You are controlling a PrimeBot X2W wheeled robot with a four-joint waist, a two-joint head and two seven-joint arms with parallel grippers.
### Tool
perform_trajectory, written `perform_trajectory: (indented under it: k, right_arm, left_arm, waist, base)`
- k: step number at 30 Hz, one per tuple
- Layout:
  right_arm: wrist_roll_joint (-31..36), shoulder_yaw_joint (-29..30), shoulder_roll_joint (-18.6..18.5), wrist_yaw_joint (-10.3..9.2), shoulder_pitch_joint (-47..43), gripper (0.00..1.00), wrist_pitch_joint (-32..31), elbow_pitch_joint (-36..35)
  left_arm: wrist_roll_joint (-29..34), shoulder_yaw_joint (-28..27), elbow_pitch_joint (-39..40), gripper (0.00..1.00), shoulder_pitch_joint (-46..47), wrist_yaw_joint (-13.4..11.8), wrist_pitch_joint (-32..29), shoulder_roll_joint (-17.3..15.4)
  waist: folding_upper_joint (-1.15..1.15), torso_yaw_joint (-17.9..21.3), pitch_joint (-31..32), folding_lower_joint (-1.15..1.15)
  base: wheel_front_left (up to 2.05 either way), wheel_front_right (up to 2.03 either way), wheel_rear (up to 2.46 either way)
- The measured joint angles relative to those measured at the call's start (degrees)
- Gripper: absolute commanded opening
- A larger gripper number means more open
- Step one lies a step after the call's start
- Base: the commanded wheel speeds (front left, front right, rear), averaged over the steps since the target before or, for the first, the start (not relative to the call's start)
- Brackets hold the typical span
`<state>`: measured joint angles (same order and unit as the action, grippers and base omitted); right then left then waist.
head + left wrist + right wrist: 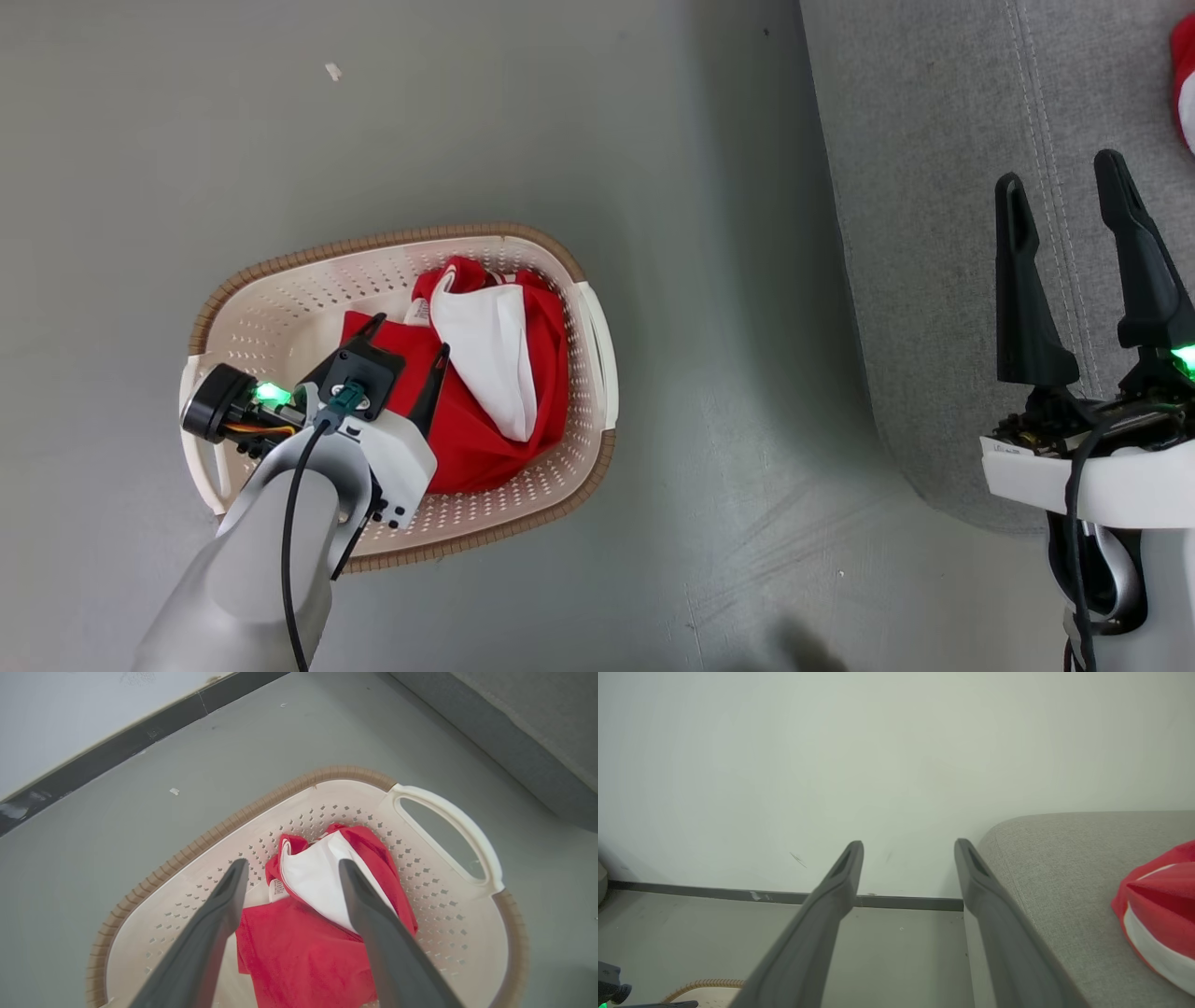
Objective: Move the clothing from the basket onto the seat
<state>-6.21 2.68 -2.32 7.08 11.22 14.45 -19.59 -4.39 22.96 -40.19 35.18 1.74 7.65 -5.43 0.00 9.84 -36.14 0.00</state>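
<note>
Shows the task partly done. Places one red-and-white jersey (1184,89) already on the seat (934,233), lying on its top surface well in from the rounded corner seen in the right wrist view. Leaves a crumpled red jersey (495,429) with a white panel bunched on the bottom of the laundry basket (280,313), toward the wall carrying the white handle (597,345) on the seat's side. Sets the basket on the grey floor (700,280), apart from the seat. Positions the left gripper (411,336) inside the basket's rim, fingers spread wide and straddling the red cloth, nothing clamped; cannot tell whether the tips touch the fabric. Holds the right gripper (1060,168) above the seat near its seam (1036,121), fingers likewise wide apart and empty. Suggests, as a judgement, a pick in preparation: closing on the basket's jersey, lifting it clear of the rim and carrying it to the seat are not yet done. Reveals no further garment beneath, though the folds may hide one.
</note>
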Motion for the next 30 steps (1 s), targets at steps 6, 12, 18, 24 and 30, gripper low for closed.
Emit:
perform_trajectory:
  k: [6,12,18,24,30]
  right_arm:
    - [-0.97,-0.97,-0.01,0.0,2.51,1.0,0.0,-0.33]
    - [-1.41,-1.36,-0.01,0.0,4.71,1.0,0.0,-0.55]
    - [-2.02,-1.35,-0.02,0.0,5.92,1.0,0.0,-0.69]
    - [-2.48,-1.42,-0.02,0.0,7.81,1.0,0.01,-0.97]
    - [-3.31,-1.6,-0.02,0.0,8.69,1.0,0.01,-1.08]
  left_arm:
    - [0.0,0.0,-2.46,1.0,3.76,0.03,0.58,0.54]
    - [0.0,-0.18,-5.09,1.0,7.0,0.42,0.81,0.57]
    - [0.3,-0.2,-7.51,1.0,9.61,0.44,1.0,0.2]
    - [0.52,-0.81,-10.01,1.0,11.98,0.43,1.0,-0.81]
    - [0.51,-1.8,-11.83,1.0,14.02,0.24,0.99,-2.03]
  waist:
    - [0.0,1.57,-3.85,0.0]
    - [0.0,2.9,-6.87,0.0]
    - [0.0,4.3,-9.64,0.0]
    - [0.0,5.69,-12.21,0.0]
    - [0.0,6.7,-14.19,0.0]
  base:
    - [0.0,0.0,0.0]
    - [0.0,0.0,0.0]
    - [0.0,0.0,0.0]
    - [0.0,0.0,0.0]
    - [0.0,0.0,0.0]
